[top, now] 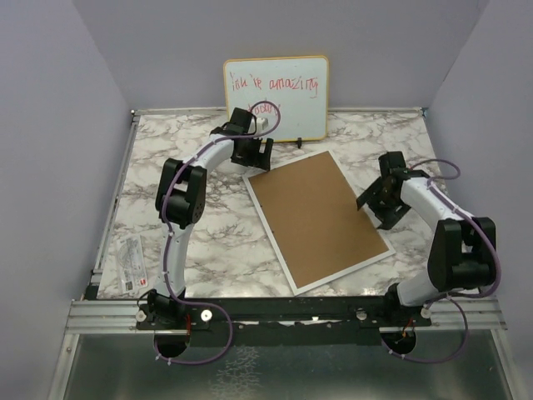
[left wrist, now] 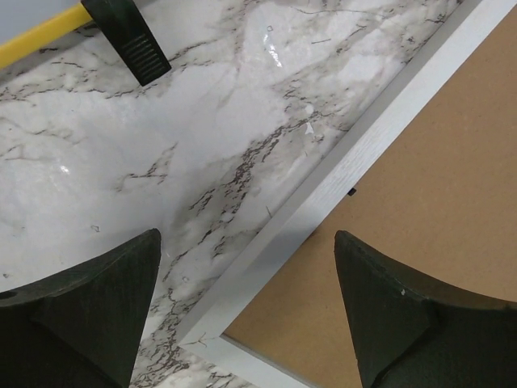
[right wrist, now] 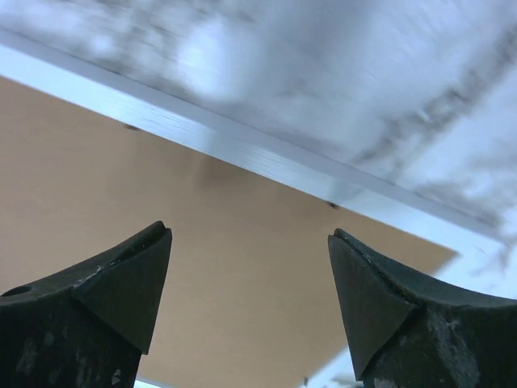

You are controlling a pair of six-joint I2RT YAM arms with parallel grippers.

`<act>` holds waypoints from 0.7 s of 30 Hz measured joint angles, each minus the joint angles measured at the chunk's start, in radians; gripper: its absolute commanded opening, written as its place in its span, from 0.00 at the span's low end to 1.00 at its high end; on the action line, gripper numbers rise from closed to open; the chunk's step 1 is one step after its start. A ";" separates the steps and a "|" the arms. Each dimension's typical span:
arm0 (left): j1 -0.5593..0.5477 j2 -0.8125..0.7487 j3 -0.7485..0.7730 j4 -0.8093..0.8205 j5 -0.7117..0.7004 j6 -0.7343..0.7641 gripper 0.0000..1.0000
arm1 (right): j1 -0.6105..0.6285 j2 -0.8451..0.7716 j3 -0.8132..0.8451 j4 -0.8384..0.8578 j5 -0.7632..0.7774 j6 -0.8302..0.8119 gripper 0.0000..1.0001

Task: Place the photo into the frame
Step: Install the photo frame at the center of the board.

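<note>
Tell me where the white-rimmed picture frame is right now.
In the top view, the white-rimmed rectangular frame lies mid-table, brown backing board up, between the left claw and right claw, in front of the wood-edged whiteboard.

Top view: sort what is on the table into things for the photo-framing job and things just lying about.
For the job: the frame, lying face down; the brown backing board set in it. The photo is not in view.
Lying about: the whiteboard with red writing at the back; the flat packet near the left edge.
</note>
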 measured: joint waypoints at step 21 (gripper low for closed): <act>-0.003 0.003 -0.050 0.106 0.042 0.048 0.69 | -0.172 -0.192 -0.331 -0.051 -0.107 0.203 0.90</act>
